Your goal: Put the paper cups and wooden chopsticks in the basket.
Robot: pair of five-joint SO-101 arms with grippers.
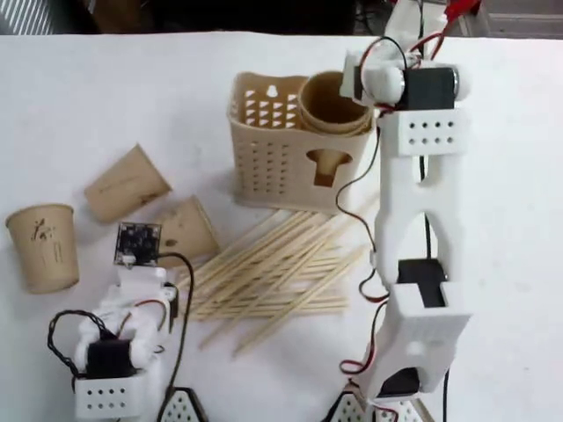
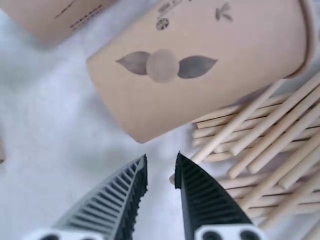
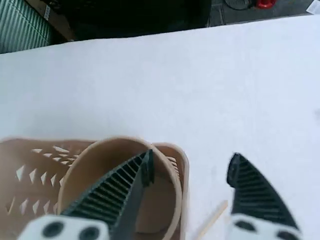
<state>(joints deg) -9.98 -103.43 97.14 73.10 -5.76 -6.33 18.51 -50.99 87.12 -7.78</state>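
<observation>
A cream perforated basket [image 1: 277,149] stands at the table's middle back with a stack of paper cups [image 1: 332,105] upright inside it. My right gripper [image 3: 190,165] hangs open over the basket's corner, one finger above the stack [image 3: 95,165] and the other beyond the basket wall [image 3: 182,165]. Three more paper cups lie on the left: one [image 1: 44,246] far left, one [image 1: 127,183] behind it, one [image 1: 186,230] against the chopsticks [image 1: 281,268]. My left gripper [image 2: 161,165] sits low just short of this last cup [image 2: 200,65], narrowly open with nothing in it, beside the chopstick ends [image 2: 250,145].
The right arm [image 1: 418,176] stretches from the front edge up past the right side of the chopstick pile. The left arm [image 1: 114,343] sits at the front left. White table [image 1: 106,88] spreads bare behind the cups and to the far right.
</observation>
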